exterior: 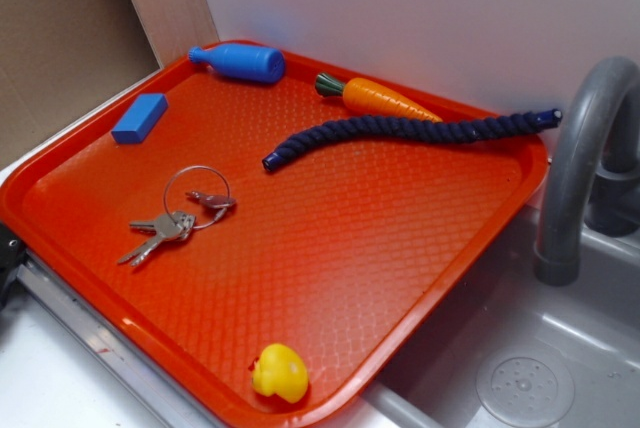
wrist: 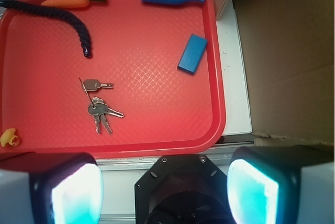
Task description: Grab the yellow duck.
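- Currently: small glossy yellow rubber duck (exterior: 280, 372) sits at tray's 6 o'clock edge, exterior view.
- Red textured plastic tray (exterior: 400, 248) carries it.
- Fingers (wrist: 73, 192) spread wide, empty, off the tray, well apart from duck.

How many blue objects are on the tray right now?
2, not counting the dark navy rope: the blue bottle lies on its side at the tray's far edge, left of the carrot; the blue block lies flat near the left rim.

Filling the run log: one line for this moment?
hand: open, off tray | duck: tray's near edge, untouched | keys: mid-tray
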You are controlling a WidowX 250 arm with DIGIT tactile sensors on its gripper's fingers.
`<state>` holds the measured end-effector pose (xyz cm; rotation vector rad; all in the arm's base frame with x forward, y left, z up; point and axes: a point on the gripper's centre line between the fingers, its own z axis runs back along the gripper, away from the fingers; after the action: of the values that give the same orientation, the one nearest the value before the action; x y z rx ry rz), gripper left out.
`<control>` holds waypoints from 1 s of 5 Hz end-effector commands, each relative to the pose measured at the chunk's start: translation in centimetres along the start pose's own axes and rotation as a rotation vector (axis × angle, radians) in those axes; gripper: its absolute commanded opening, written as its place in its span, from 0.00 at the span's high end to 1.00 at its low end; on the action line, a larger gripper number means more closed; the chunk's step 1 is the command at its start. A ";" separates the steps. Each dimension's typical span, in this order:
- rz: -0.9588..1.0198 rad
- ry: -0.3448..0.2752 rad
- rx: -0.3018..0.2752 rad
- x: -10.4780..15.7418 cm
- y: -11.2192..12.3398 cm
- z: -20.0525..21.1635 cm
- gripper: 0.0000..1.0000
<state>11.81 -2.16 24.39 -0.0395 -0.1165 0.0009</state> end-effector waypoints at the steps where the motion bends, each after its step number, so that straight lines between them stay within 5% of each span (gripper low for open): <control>1: 0.000 0.000 0.000 0.0 0.0 0.0 0.00; 2: -0.208 -0.024 0.027 1.8 -4.9 -2.4 0.00; 5: -0.945 -0.062 -0.095 -0.1 -19.5 -8.3 0.00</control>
<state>14.12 -21.48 15.44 -0.0486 -0.1417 -0.9310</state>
